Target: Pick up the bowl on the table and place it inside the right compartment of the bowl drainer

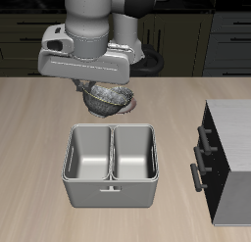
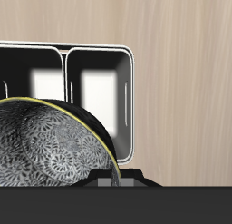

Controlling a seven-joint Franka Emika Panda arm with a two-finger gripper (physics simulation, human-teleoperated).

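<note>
The bowl [image 1: 104,100], dark grey with a pale speckled glaze, hangs tilted above the table [image 1: 39,138], just behind the bowl drainer [image 1: 110,184]. My gripper [image 1: 106,89] is shut on its rim. The wrist view has the bowl [image 2: 41,150] large and close, with the drainer's [image 2: 132,101] two metal wells beyond it. Both wells hold nothing. The right compartment [image 1: 135,153] lies a little ahead of the bowl and to one side. My fingers show at the bottom of the wrist view.
A pinkish disc [image 1: 138,105] peeks out beside the held bowl; what rests on it is hidden by my arm. A dark cabinet [image 1: 230,148] with a white top and bar handles stands at the table's side, close to the drainer.
</note>
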